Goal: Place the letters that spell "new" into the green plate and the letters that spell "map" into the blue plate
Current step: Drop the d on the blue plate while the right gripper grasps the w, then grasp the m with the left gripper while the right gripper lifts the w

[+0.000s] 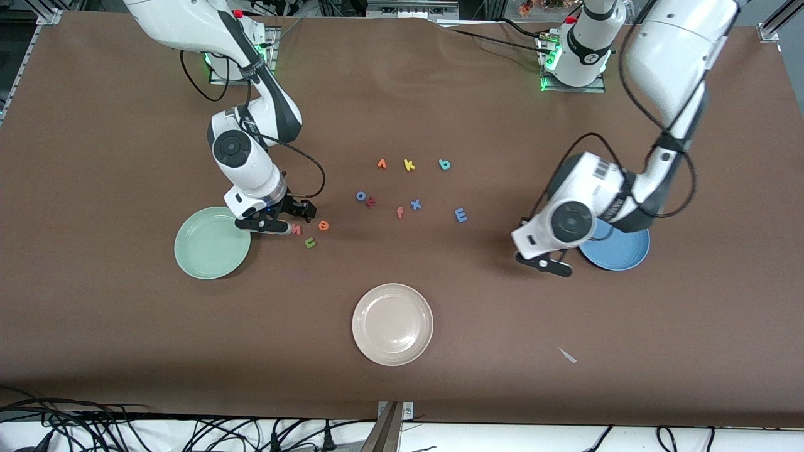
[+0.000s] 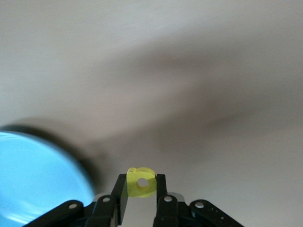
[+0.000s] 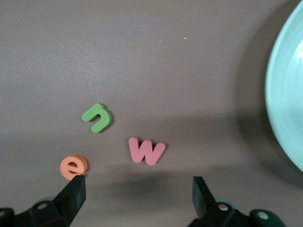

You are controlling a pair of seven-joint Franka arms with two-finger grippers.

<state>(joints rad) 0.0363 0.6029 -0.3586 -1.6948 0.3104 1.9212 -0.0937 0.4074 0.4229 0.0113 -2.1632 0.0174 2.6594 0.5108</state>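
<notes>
Left gripper (image 2: 142, 196): clenched on the yellow "a" (image 2: 141, 182), pinched between the two fingertips; it hangs just above the table beside the blue plate (image 1: 622, 254), at the plate's edge toward the middle of the table.
Right gripper (image 1: 282, 220): fingers spread wide, holding nothing, low over the table just beside the green plate (image 1: 210, 245), with the pinkish-red "w" (image 3: 147, 150) under the gap between its jaws.
Cream plate (image 1: 392, 324): nearest the front camera, about mid-table, nothing in it.
Green plate: toward the right arm's end, nothing in it.
Blue plate: toward the left arm's end, partly hidden under the left arm.
Green "n" (image 1: 310, 242): on the table, nearest the camera of the "new" cluster.
Orange "e" (image 1: 323, 225): just beside the "n", a little farther back.
Blue "m" (image 1: 461, 215): on the table between the middle letters and the blue plate.
Middle letters: pink "f" (image 1: 399, 213), blue "x" (image 1: 415, 204) and blue "o" (image 1: 361, 196).
Farthest row: orange "v"-like letter (image 1: 381, 164), yellow "k" (image 1: 409, 165), teal "p" (image 1: 445, 165).
</notes>
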